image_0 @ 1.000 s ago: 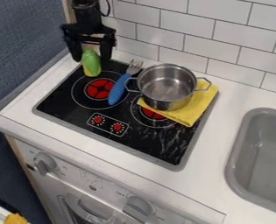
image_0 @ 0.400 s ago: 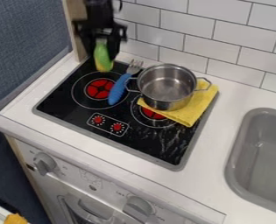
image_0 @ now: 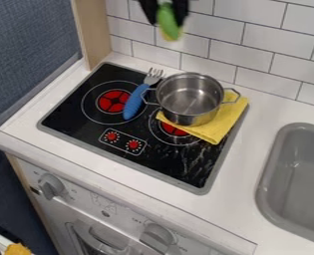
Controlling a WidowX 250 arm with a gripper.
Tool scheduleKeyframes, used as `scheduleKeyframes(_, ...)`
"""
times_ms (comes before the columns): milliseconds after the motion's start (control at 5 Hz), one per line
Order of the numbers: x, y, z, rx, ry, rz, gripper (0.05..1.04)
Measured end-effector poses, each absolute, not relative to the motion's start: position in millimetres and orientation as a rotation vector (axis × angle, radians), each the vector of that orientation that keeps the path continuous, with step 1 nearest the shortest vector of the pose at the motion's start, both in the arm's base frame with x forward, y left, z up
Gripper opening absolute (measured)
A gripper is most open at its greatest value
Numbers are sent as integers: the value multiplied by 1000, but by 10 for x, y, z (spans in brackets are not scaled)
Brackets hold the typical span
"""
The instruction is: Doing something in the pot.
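Observation:
My black gripper point(image_0: 164, 11) is at the top edge of the camera view, shut on a green and yellow toy corn point(image_0: 168, 22) that hangs upright in the air. It is above and behind the pot, slightly to its left. The metal pot point(image_0: 189, 98) stands on a yellow cloth point(image_0: 216, 124) over the right burner, and no object shows inside it.
A fork with a blue handle point(image_0: 136, 101) lies on the black stovetop point(image_0: 112, 137), left of the pot and close to its handle. A tiled wall rises behind. A wooden post point(image_0: 92, 32) stands at the back left, and a grey sink point(image_0: 295, 179) is on the right.
The gripper has moved up and to the right with the green and yellow toy, away from above the left burner. The pot, cloth and fork have stayed in place.

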State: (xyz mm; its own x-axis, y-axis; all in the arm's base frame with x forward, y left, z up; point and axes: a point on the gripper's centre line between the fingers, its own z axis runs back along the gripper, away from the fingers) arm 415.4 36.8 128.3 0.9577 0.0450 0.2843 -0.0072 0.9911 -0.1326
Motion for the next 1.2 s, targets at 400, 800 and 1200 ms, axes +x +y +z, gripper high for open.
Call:
scheduleKeyframes(400,3944,-99,932,-124,-167,-127,673)
scheduleKeyframes(800,3726,-90,642,-71,-93,-157,674)
scheduleKeyframes(1200,3730,-119,624,-70,-99,-182,985)
